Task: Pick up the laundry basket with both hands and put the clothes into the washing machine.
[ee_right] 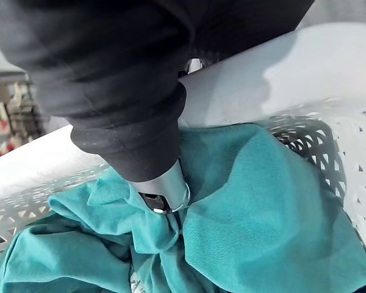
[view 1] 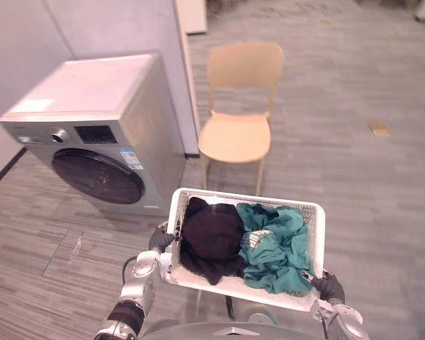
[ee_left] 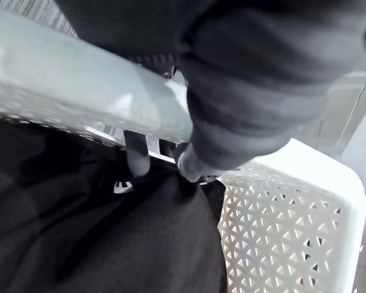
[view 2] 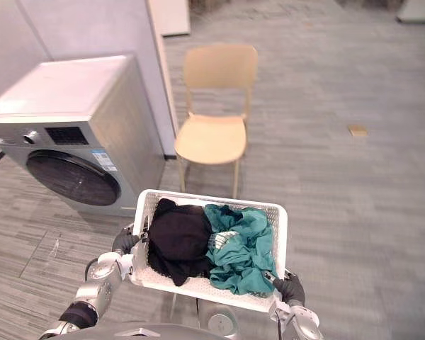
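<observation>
One basket (view 1: 318,234), one black garment (view 1: 212,237), one teal garment (view 1: 282,253), one washing machine (view 1: 92,106), one chair (view 1: 237,134).

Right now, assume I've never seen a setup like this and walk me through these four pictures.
This is a humanoid robot seen through its own cameras. Two pictures come from the two eyes in its head, looking down; the other two come from cameras on its wrists, very close to each hand. The left hand and right hand each grip one end of a white laundry basket, fingers hooked over the rim. Inside lie a black garment and a teal garment. On the floor ahead stand a washing machine, its round door shut, and a tan chair.
</observation>
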Tool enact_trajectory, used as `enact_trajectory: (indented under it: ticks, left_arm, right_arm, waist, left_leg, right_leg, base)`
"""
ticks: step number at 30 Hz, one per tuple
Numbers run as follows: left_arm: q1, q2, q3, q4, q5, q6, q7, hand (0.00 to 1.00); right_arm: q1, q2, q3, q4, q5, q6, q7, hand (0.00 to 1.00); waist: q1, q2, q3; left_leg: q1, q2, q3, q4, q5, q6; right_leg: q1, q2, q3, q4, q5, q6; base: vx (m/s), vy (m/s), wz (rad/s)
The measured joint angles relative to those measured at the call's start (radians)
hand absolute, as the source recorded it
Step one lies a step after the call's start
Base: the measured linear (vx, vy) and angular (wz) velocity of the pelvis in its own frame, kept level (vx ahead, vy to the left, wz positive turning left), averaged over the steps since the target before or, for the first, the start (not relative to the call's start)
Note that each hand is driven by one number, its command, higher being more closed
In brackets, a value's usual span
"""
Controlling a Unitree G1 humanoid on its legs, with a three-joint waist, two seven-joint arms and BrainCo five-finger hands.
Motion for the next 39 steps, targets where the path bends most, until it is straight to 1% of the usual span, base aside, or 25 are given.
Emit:
enact_trajectory:
  ticks: [1, 3, 4, 5, 6, 7, 8, 9, 10, 11, 13, 15, 16, 17, 20, 23, 25, 26, 27, 28, 29, 31, 34, 37, 39]
  left_arm:
    - [0.002, -0.003, -0.001, 0.000, -0.008, 0.002, 0.000, 1.00]
    - [0.001, -0.016, 0.000, -0.006, -0.026, 0.003, 0.001, 1.00]
    - [0.001, -0.018, 0.000, -0.011, -0.039, 0.000, 0.003, 1.00]
    - [0.001, -0.019, 0.000, -0.011, -0.048, -0.001, 0.005, 1.00]
    - [0.001, -0.021, -0.001, -0.012, -0.055, 0.000, 0.007, 1.00]
    - [0.000, -0.029, -0.002, -0.012, -0.055, 0.000, 0.012, 1.00]
    - [0.000, -0.035, -0.004, -0.012, -0.055, 0.000, 0.016, 1.00]
    - [0.000, -0.046, -0.011, -0.007, -0.054, 0.001, 0.023, 1.00]
    - [-0.002, -0.055, -0.016, -0.007, -0.054, 0.001, 0.023, 1.00]
    - [-0.005, -0.058, -0.019, -0.007, -0.054, 0.001, 0.023, 1.00]
    - [-0.025, -0.068, -0.044, -0.008, -0.053, -0.002, 0.023, 1.00]
    - [-0.045, -0.057, -0.048, -0.007, -0.050, -0.007, 0.026, 1.00]
    - [-0.056, -0.045, -0.052, -0.008, -0.043, -0.007, 0.027, 1.00]
    - [-0.058, -0.031, -0.055, -0.008, -0.043, -0.007, 0.029, 1.00]
    - [-0.057, 0.008, -0.071, -0.008, -0.044, -0.007, 0.042, 1.00]
    - [-0.058, 0.035, -0.093, -0.008, -0.044, -0.007, 0.043, 1.00]
    - [-0.059, 0.038, -0.104, -0.008, -0.044, -0.007, 0.042, 1.00]
    - [-0.058, 0.042, -0.118, -0.008, -0.043, -0.006, 0.041, 1.00]
    - [-0.058, 0.044, -0.127, -0.007, -0.043, -0.005, 0.041, 1.00]
    - [-0.058, 0.026, -0.129, -0.005, -0.042, 0.000, 0.041, 1.00]
    - [-0.061, 0.004, -0.138, -0.005, -0.038, 0.003, 0.040, 1.00]
    - [-0.080, -0.027, -0.156, -0.004, -0.024, 0.012, 0.040, 1.00]
    - [-0.137, -0.037, -0.180, -0.004, -0.024, 0.015, 0.040, 1.00]
    - [-0.222, -0.049, -0.208, -0.004, -0.024, 0.015, 0.041, 1.00]
    - [-0.334, -0.050, -0.220, -0.004, -0.025, 0.015, 0.043, 1.00]
  right_arm:
    - [-0.004, -0.011, 0.001, -0.004, 0.000, 0.000, 0.000, 1.00]
    - [-0.022, -0.056, 0.003, -0.019, 0.000, 0.004, 0.001, 1.00]
    - [-0.044, -0.070, 0.004, -0.018, 0.000, 0.005, -0.002, 1.00]
    - [-0.054, -0.076, 0.005, -0.017, -0.001, 0.005, -0.002, 1.00]
    - [-0.086, -0.096, 0.008, -0.007, -0.003, 0.005, -0.001, 1.00]
    - [-0.131, -0.118, 0.008, 0.023, -0.011, 0.005, -0.003, 1.00]
    - [-0.155, -0.131, 0.009, 0.038, -0.017, 0.005, -0.005, 1.00]
    - [-0.190, -0.158, 0.013, 0.060, -0.025, 0.005, -0.015, 1.00]
    - [-0.207, -0.188, 0.025, 0.057, -0.046, 0.005, -0.021, 1.00]
    - [-0.216, -0.203, 0.030, 0.055, -0.048, 0.004, -0.021, 1.00]
    - [-0.228, -0.231, 0.021, 0.046, -0.052, 0.000, -0.023, 1.00]
    - [-0.227, -0.194, -0.002, 0.049, -0.055, 0.001, -0.025, 1.00]
    - [-0.227, -0.174, -0.003, 0.049, -0.057, 0.002, -0.025, 1.00]
    - [-0.227, -0.163, -0.002, 0.048, -0.058, 0.003, -0.022, 1.00]
    - [-0.225, -0.124, 0.006, 0.048, -0.068, 0.006, -0.021, 1.00]
    - [-0.196, -0.108, 0.005, 0.017, -0.069, 0.005, -0.019, 1.00]
    - [-0.190, -0.105, -0.007, 0.018, -0.081, 0.004, -0.019, 1.00]
    - [-0.180, -0.089, -0.026, 0.021, -0.091, 0.004, -0.020, 1.00]
    - [-0.166, -0.079, -0.044, 0.021, -0.097, 0.003, -0.020, 1.00]
    - [-0.151, -0.085, -0.072, 0.021, -0.097, 0.004, -0.020, 1.00]
    - [-0.138, -0.093, -0.099, 0.020, -0.097, 0.004, -0.020, 1.00]
    - [-0.111, -0.096, -0.150, 0.016, -0.097, 0.005, -0.019, 1.00]
    - [-0.081, -0.102, -0.179, -0.074, -0.096, 0.007, -0.018, 1.00]
    - [-0.087, -0.143, -0.201, -0.133, -0.094, 0.006, -0.017, 1.00]
    - [-0.132, -0.205, -0.203, -0.145, -0.077, -0.003, -0.020, 1.00]
  waist:
    - [0.012, -0.003, 0.000]
    - [0.029, -0.011, -0.002]
    - [0.030, -0.008, -0.004]
    - [0.032, -0.003, -0.007]
    - [0.036, 0.019, -0.017]
    - [0.030, 0.037, -0.021]
    - [0.029, 0.042, -0.020]
    - [0.038, 0.044, -0.021]
    - [0.041, 0.047, -0.023]
    - [0.039, 0.051, -0.026]
    - [0.038, 0.070, -0.056]
    - [0.017, 0.039, -0.075]
    - [0.004, 0.025, -0.069]
    - [0.002, 0.021, -0.067]
    - [0.005, 0.016, -0.063]
    - [0.007, 0.004, -0.061]
    - [0.002, -0.010, -0.039]
    - [-0.002, -0.034, -0.028]
    - [-0.016, -0.050, -0.021]
    - [-0.037, -0.036, -0.009]
    - [-0.051, -0.010, -0.006]
    - [-0.060, 0.023, -0.004]
    - [-0.084, 0.022, 0.002]
    - [-0.090, 0.021, 0.015]
    - [-0.104, 0.014, 0.043]
  left_leg:
    - [-0.022, 0.000, 0.014, -0.022, -0.003, 0.001]
    - [-0.103, -0.025, 0.063, -0.213, -0.008, 0.004]
    - [-0.124, -0.053, 0.049, -0.450, -0.004, -0.003]
    - [-0.121, -0.069, 0.028, -0.591, 0.008, -0.015]
    - [-0.110, -0.083, -0.034, -0.885, 0.046, -0.060]
    - [-0.126, -0.081, -0.077, -0.991, 0.062, -0.101]
    - [-0.138, -0.080, -0.077, -0.984, 0.061, -0.110]
    - [-0.135, -0.091, -0.068, -0.979, 0.071, -0.097]
    - [-0.120, -0.112, -0.046, -0.985, 0.105, -0.067]
    - [-0.112, -0.125, -0.042, -0.985, 0.129, -0.061]
    - [-0.073, -0.177, -0.019, -0.995, 0.213, -0.001]
    - [-0.027, -0.251, 0.004, -1.043, 0.192, 0.038]
    - [0.001, -0.274, 0.010, -1.070, 0.189, 0.052]
    - [0.010, -0.277, 0.014, -1.075, 0.183, 0.060]
    - [0.037, -0.247, 0.031, -1.076, 0.173, 0.059]
    - [0.055, -0.170, 0.062, -1.076, 0.116, 0.025]
    - [0.079, -0.130, 0.090, -1.073, 0.097, -0.007]
    - [0.096, -0.121, 0.109, -1.064, 0.084, -0.035]
    - [0.103, -0.115, 0.113, -1.054, 0.072, -0.053]
    - [0.105, -0.091, 0.104, -1.055, 0.058, -0.074]
    - [0.102, -0.066, 0.091, -1.058, 0.057, -0.082]
    - [0.105, -0.030, 0.086, -1.060, 0.078, -0.105]
    - [0.093, -0.021, 0.081, -1.059, 0.093, -0.126]
    - [0.074, -0.023, 0.076, -1.059, 0.097, -0.130]
    - [0.048, -0.034, 0.065, -1.059, 0.101, -0.123]
  right_leg:
    - [0.027, -0.013, -0.005, -0.017, -0.005, 0.001]
    - [0.074, -0.078, -0.042, -0.063, -0.018, 0.013]
    - [0.086, -0.099, -0.064, -0.076, -0.029, 0.024]
    - [0.088, -0.100, -0.073, -0.080, -0.035, 0.025]
    - [0.089, -0.091, -0.096, -0.086, -0.048, 0.024]
    - [0.094, -0.076, -0.121, -0.084, -0.063, 0.032]
    - [0.099, -0.073, -0.130, -0.081, -0.068, 0.032]
    - [0.124, -0.075, -0.133, -0.079, -0.086, 0.037]
    - [0.138, -0.082, -0.125, -0.062, -0.108, 0.061]
    - [0.139, -0.088, -0.122, -0.050, -0.122, 0.076]
    - [0.131, -0.112, -0.083, 0.017, -0.201, 0.121]
    - [0.061, -0.159, 0.029, 0.179, -0.215, 0.159]
    - [0.008, -0.168, 0.103, 0.298, -0.187, 0.197]
    - [-0.016, -0.166, 0.129, 0.343, -0.181, 0.205]
    - [-0.054, -0.165, 0.182, 0.282, -0.187, 0.208]
    - [-0.084, -0.167, 0.201, 0.019, -0.160, 0.210]
    - [-0.086, -0.168, 0.200, -0.166, -0.061, 0.208]
    - [-0.076, -0.171, 0.201, -0.269, 0.046, 0.214]
    - [-0.064, -0.173, 0.201, -0.284, 0.154, 0.233]
    - [-0.062, -0.153, 0.188, -0.272, 0.192, 0.227]
    - [-0.062, -0.130, 0.171, -0.275, 0.188, 0.217]
    - [-0.092, -0.088, 0.162, -0.218, 0.166, 0.192]
    - [-0.146, -0.074, 0.143, -0.112, 0.126, 0.165]
    - [-0.167, -0.074, 0.141, -0.100, 0.125, 0.165]
    - [-0.182, -0.084, 0.138, -0.110, 0.124, 0.175]
  base:
    - [0.34, -0.227, 0.52]
    - [0.33, -0.192, 0.70]
    - [0.27, -0.147, 0.66]
    - [0.30, -0.100, 0.61]
    - [0.33, -0.041, 0.52]
    - [0.35, -0.006, 0.46]
    - [0.35, 0.067, 0.22]
    - [0.36, 0.130, -0.05]
    - [0.36, 0.162, -0.13]
    - [0.38, 0.213, -0.17]
    - [0.49, 0.312, -0.23]
    - [0.42, 0.233, 0.01]
    - [0.38, 0.173, 0.08]
    - [0.39, 0.164, -0.11]
    - [0.22, 0.032, -0.21]
    - [0.09, -0.122, -0.48]
    - [0.04, -0.233, -0.55]
    - [0.06, -0.263, -0.39]
    - [0.08, -0.340, -0.25]
    - [0.11, -0.291, 0.01]
    - [0.12, -0.268, 0.04]
    - [0.14, -0.197, -0.06]
    - [0.09, -0.182, 0.11]
    - [-0.04, -0.028, 0.15]
    - [-0.13, 0.008, 0.19]
